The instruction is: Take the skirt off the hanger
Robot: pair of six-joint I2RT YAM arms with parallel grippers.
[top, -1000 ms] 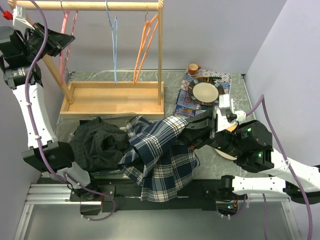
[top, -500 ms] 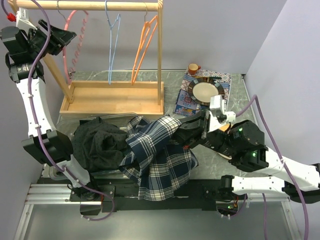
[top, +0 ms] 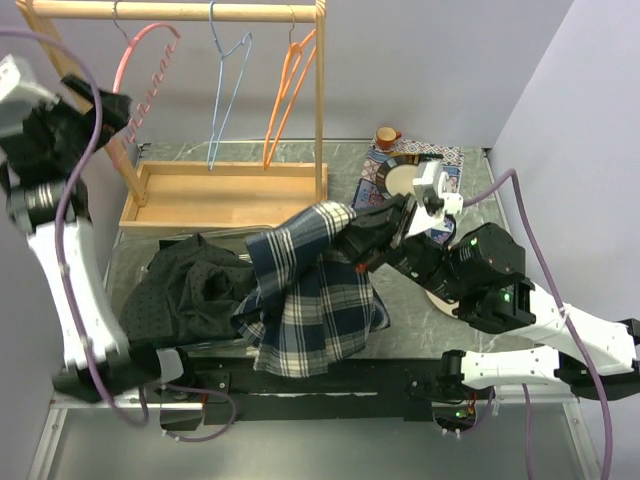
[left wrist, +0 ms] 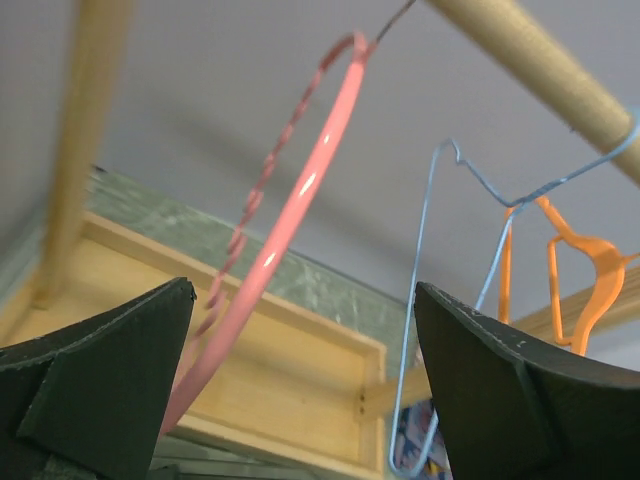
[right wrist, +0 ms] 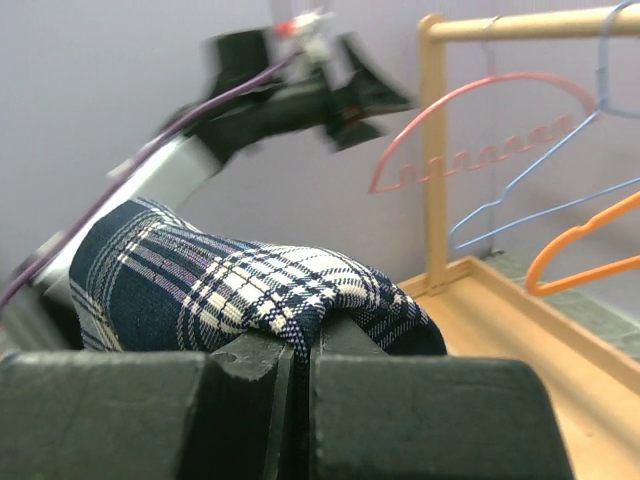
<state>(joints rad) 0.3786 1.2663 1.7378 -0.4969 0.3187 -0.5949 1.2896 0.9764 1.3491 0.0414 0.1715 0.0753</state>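
Observation:
The navy and white plaid skirt (top: 300,300) hangs in the air over the table's front, its top edge lifted by my right gripper (top: 352,240), which is shut on a fold of it (right wrist: 230,280). In the right wrist view the jaws (right wrist: 300,345) pinch the cloth tightly. The pink hanger (top: 140,62) hangs bare from the wooden rail at the back left. My left gripper (top: 108,108) stands open just left of it. In the left wrist view the pink hanger (left wrist: 300,200) runs between the spread fingers (left wrist: 303,290) without touching them.
A blue wire hanger (top: 228,90) and an orange hanger (top: 290,90) hang on the same rail. The rack's wooden tray base (top: 230,195) lies below. A dark garment (top: 195,290) is heaped left of the skirt. A plate (top: 400,180) and cup (top: 386,136) sit back right.
My left gripper opened and let go of the pink hanger, which now swings free on the rail. My right gripper raised the skirt up and towards the rack.

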